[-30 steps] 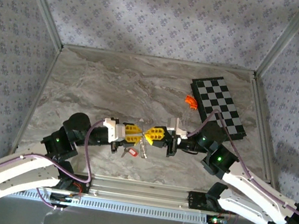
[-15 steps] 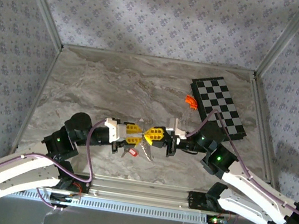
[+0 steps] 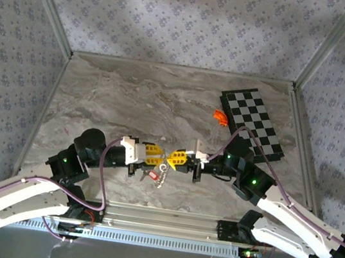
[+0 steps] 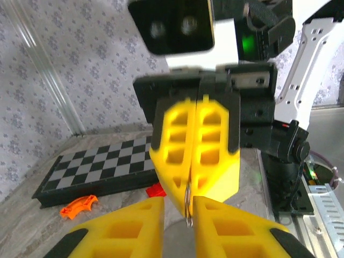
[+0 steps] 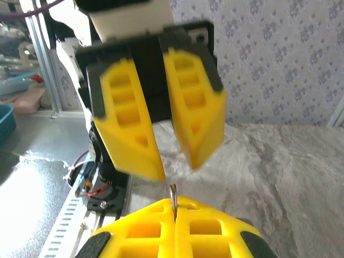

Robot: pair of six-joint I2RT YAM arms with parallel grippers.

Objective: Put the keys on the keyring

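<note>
Over marble (image 3: 132,97), keyring (image 4: 188,210) in right claw (image 4: 191,189)

keys (image 3: 155,175) too small to tell apart, keyring (image 5: 173,195) only partly hidden in right tool (image 4: 191,192)

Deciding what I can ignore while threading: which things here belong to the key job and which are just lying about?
Job: thin silvery metal keyring, pinched in the shut right gripper; small silver keys with a red tag; left gripper, jaws apart.
Lying about: small orange curved piece; black-and-grey checkered board.
</note>
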